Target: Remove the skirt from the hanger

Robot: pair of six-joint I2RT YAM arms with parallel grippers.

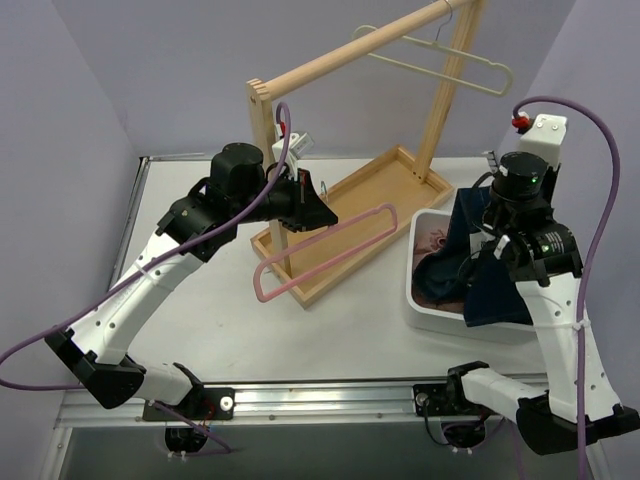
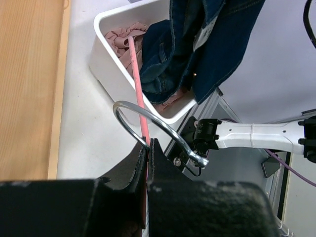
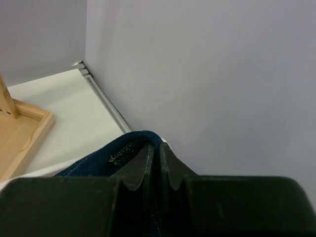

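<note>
The wooden rack (image 1: pixel 390 180) fills the middle of the worktop (image 1: pixel 340 345), its slanted rail (image 1: pixel 350 52) and uprights barring a straight reach to the back. The cream hanger (image 1: pixel 440 62) hangs at the rail's right end, open air beneath it. The pink hanger (image 2: pixel 139 98), clamped in the left gripper (image 2: pixel 149 145), juts toward the white bin (image 1: pixel 415 280), where the denim skirt (image 1: pixel 495 290) pinched by the right gripper (image 3: pixel 155 153) covers much of a pink cloth. Bare worktop lies open in front of the rack.

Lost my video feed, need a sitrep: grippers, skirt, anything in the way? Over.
Left gripper shut on pink hanger. Right gripper shut on denim skirt over white bin. Skirt partly in bin, off pink hanger; it overlaps a pink cloth.
</note>
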